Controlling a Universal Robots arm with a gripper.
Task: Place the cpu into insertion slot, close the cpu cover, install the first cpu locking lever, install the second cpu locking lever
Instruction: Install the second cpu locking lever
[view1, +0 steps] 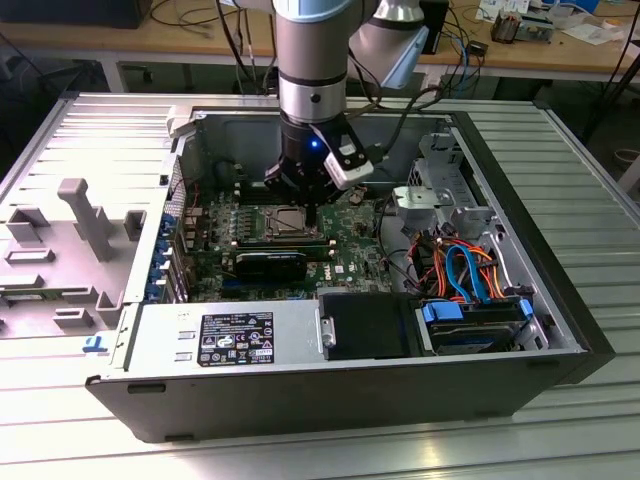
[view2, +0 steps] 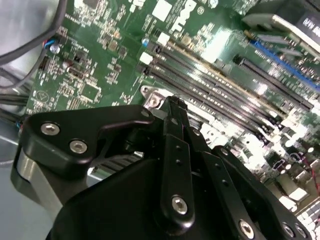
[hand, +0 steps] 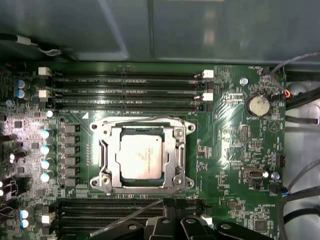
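Note:
In the first wrist view the cpu (hand: 141, 155), a silver-grey square, lies flat in the insertion slot (hand: 104, 181) on the green board. The cpu cover (hand: 178, 150) is folded down over it, framing the chip through its window. A thin locking lever (hand: 129, 216) slants loose from the socket's corner across the memory slots. My gripper (hand: 169, 214) sits just beside that socket edge, close to the lever. In the second wrist view the gripper (view2: 173, 106) has its black fingers pressed together, tips by a silver socket corner (view2: 151, 100). The exterior view shows the gripper (view1: 312, 208) low over the socket (view1: 281, 222).
The open computer case (view1: 560, 330) stands on a ribbed metal table. Long black memory slots (hand: 125, 89) flank the socket. A power supply (view1: 225, 338) and a drive with orange and blue cables (view1: 465, 270) sit near the front. A grey fixture (view1: 85, 215) stands at the exterior view's left.

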